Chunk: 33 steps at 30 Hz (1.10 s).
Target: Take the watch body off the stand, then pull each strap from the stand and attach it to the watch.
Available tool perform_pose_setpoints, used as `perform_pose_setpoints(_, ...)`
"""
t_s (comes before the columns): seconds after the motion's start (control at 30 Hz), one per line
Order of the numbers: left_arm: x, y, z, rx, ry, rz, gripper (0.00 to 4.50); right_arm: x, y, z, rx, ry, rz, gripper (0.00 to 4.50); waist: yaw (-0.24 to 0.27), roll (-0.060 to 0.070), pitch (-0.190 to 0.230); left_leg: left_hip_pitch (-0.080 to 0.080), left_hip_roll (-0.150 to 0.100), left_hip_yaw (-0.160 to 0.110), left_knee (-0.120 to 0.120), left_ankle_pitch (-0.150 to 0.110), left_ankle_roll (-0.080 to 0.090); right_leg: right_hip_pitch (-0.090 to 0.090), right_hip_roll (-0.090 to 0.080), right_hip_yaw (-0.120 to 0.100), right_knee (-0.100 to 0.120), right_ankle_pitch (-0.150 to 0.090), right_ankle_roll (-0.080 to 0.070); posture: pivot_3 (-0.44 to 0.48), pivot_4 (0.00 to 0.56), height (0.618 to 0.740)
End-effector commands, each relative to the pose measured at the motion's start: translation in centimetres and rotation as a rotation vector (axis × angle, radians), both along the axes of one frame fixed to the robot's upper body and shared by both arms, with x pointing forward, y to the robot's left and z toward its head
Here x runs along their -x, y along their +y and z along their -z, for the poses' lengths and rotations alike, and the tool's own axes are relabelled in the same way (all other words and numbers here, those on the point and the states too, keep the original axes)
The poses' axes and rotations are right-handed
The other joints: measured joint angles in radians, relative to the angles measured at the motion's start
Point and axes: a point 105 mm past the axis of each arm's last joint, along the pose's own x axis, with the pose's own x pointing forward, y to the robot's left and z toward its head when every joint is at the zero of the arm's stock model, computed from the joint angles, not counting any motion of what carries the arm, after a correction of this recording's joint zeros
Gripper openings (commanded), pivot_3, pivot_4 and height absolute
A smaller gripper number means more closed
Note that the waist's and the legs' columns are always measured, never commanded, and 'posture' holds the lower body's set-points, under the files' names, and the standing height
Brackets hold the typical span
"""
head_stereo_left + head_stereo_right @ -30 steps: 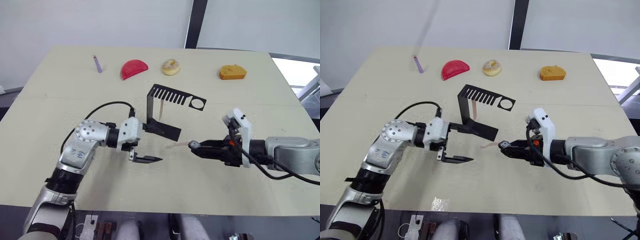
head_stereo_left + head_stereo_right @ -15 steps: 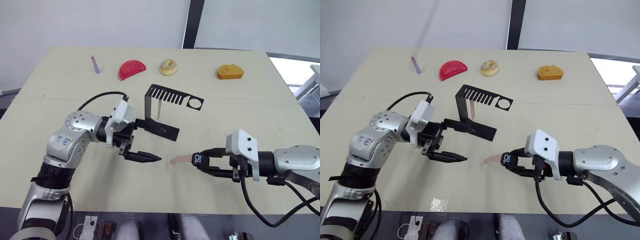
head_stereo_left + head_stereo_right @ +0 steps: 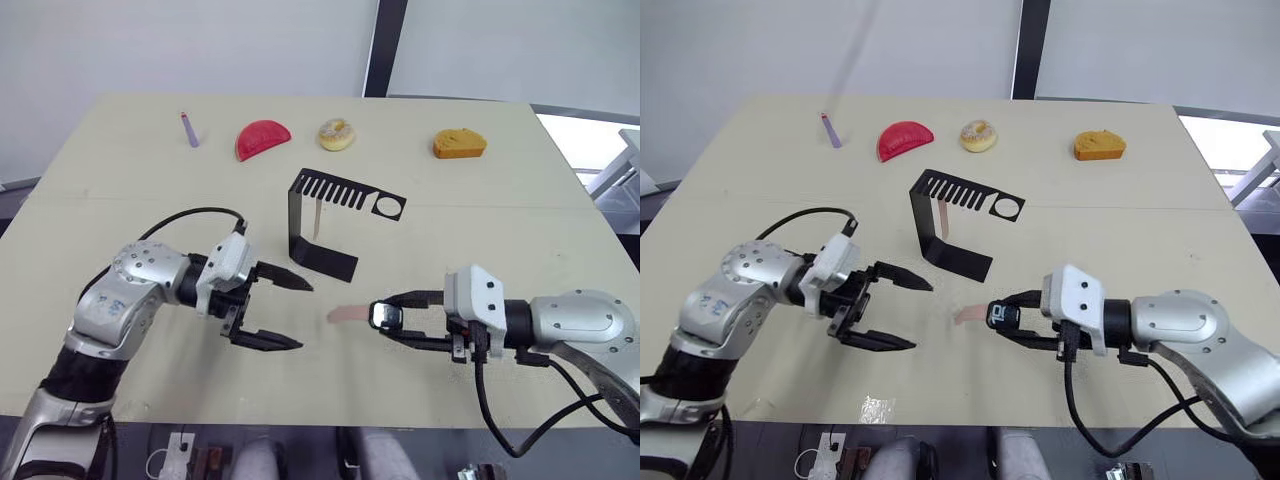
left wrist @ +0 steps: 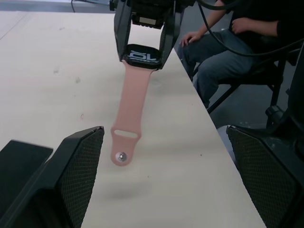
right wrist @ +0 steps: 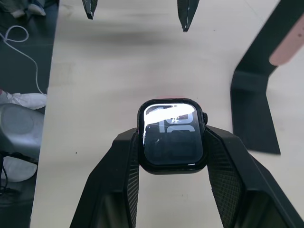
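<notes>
- Your right gripper (image 3: 385, 317) has its jaws clenched on the watch body (image 5: 172, 135), one strap (image 4: 130, 118) already attached and hanging toward the left gripper (image 3: 290, 312), whose jaws are spread wide.
- Since the last frame, left jaws have left the stand (image 3: 325, 260).
- Next: lay the watch with its one strap on the table and let go.
</notes>
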Motion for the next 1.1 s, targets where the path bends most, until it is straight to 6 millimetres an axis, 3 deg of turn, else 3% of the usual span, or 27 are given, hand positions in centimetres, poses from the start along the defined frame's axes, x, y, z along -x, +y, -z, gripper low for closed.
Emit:
perform_pose_setpoints(0.03, 0.5, 1.5, -0.2, -0.063, -0.064, -0.034, 4.44, 0.1, 1.4, 1.4, 0.000, 0.014, -0.064, 1.51, -0.001, 0.000, 0.000, 0.000, 0.000, 0.000, 0.000, 0.000, 0.000, 0.000, 0.000, 0.000, 0.000, 0.000, 0.000, 0.000, 0.150, 0.737)
perform_pose_setpoints(0.3, 1.3, 3.3, 1.9, -0.170, -0.082, -0.087, 4.44, -0.7, 3.2, 7.1, 0.134, 0.107, -0.074, 1.51, 0.000, 0.000, 0.000, 0.001, 0.000, 0.001, 0.000, 0.000, 0.000, 0.000, 0.000, 0.000, 0.000, 0.000, -0.001, 0.000, 0.150, 0.737)
perform_pose_setpoints(0.53, 1.2, 3.2, 2.3, -0.147, -0.076, -0.115, 4.44, -1.2, 3.0, 7.8, 0.154, 0.101, -0.058, 1.51, 0.001, 0.000, 0.000, 0.001, 0.000, 0.001, 0.000, 0.000, 0.000, 0.000, 0.000, 0.000, 0.001, -0.001, -0.001, 0.000, 0.150, 0.737)
perform_pose_setpoints(0.67, 0.9, 3.3, 2.5, -0.119, -0.066, -0.151, 4.50, -1.3, 2.5, 6.7, 0.125, 0.093, -0.049, 3.49, -0.001, 0.000, 0.000, 0.001, 0.000, 0.001, 0.000, 0.000, 0.000, 0.000, 0.000, 0.000, 0.002, -0.001, -0.001, 0.000, 0.150, 0.737)
perform_pose_setpoints(0.73, 0.8, 3.6, 2.2, -0.082, -0.036, -0.183, 4.50, -0.9, 1.4, 5.3, 0.109, 0.084, -0.046, 4.48, 0.001, 0.000, 0.000, 0.001, -0.001, 0.001, 0.000, -0.001, 0.000, 0.000, 0.000, 0.000, 0.003, -0.001, -0.001, 0.000, 0.150, 0.737)
perform_pose_setpoints(0.83, 0.3, 4.9, 1.8, -0.037, -0.034, -0.300, 4.50, -0.1, -1.4, 2.7, 0.036, 0.109, 0.021, 4.48, 0.003, 0.000, 0.000, 0.001, -0.001, 0.001, 0.000, -0.001, 0.001, 0.000, -0.001, 0.000, 0.003, -0.001, -0.001, 0.000, 0.150, 0.737)
perform_pose_setpoints(0.93, -0.4, 7.2, 1.3, 0.026, 0.008, -0.466, 4.50, 0.1, -5.4, 0.3, -0.060, 0.130, 0.199, 4.48, 0.004, -0.001, 0.000, 0.001, 0.000, 0.000, 0.000, -0.002, 0.001, 0.000, -0.001, 0.000, 0.003, -0.001, -0.001, 0.000, 0.150, 0.737)
perform_pose_setpoints(1.1, -1.4, 12.5, 0.3, 0.187, 0.109, -0.760, 4.50, 1.2, -12.3, -0.6, -0.168, 0.142, 0.526, 4.48, 0.002, -0.002, -0.001, 0.004, 0.000, 0.000, -0.001, -0.002, 0.001, 0.002, -0.001, 0.000, 0.003, -0.001, -0.001, 0.000, 0.150, 0.737)
